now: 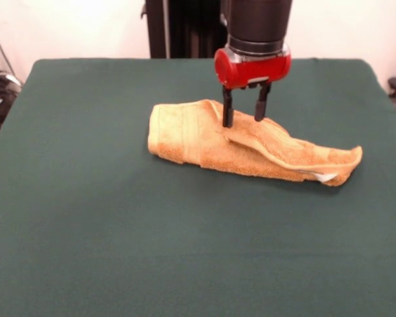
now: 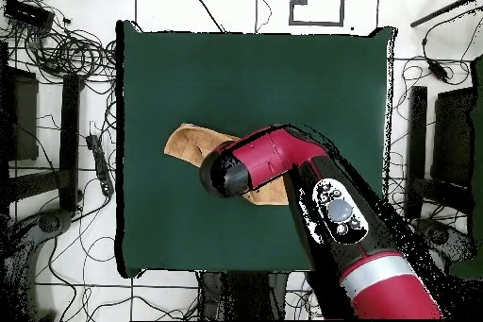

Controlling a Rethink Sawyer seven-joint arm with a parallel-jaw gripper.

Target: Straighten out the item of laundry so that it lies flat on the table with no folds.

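Note:
The orange-tan towel lies bunched in a long folded roll across the middle of the green table. Its narrow end with the white tag points right in the front view. A flap is folded over along its top. My gripper stands upright over the towel's far edge. It is open, with both fingertips above the folded flap and nothing pinched between them. In the overhead view the arm's wrist covers the gripper and most of the towel. Only the two ends of the towel show.
The table is far larger than the towel, with green cloth open on all sides. The black pedestal stands at the far edge. Cables and stands lie on the floor around the table.

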